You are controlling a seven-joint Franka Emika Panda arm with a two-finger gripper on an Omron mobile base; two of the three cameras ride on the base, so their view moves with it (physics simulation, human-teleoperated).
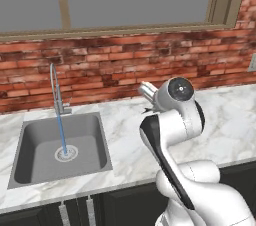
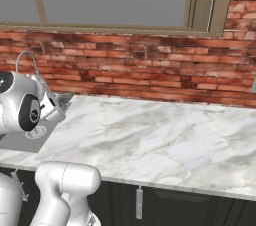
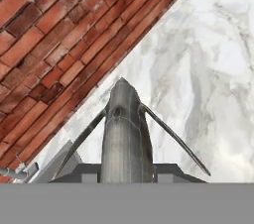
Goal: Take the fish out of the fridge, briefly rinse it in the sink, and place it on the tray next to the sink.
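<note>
My gripper (image 3: 127, 172) is shut on the fish (image 3: 124, 129), a silvery-grey body with thin dark fins that points away from the hand toward the brick wall and the marble counter. In the left base view the gripper (image 1: 151, 100) hangs over the counter just right of the sink (image 1: 30, 170), with the fish (image 1: 145, 89) sticking out at its far side. The sink is a square grey basin with a round drain. A thin blue stream of water runs from its curved chrome faucet (image 1: 54, 82) down to the drain. The fridge and the tray are out of view.
A marble counter (image 2: 165, 135) stretches to the right of the sink corner (image 2: 30, 142). A red brick wall (image 1: 125, 60) with a window above it closes the back. Dark cabinet doors with metal handles (image 2: 139, 202) run below the counter edge.
</note>
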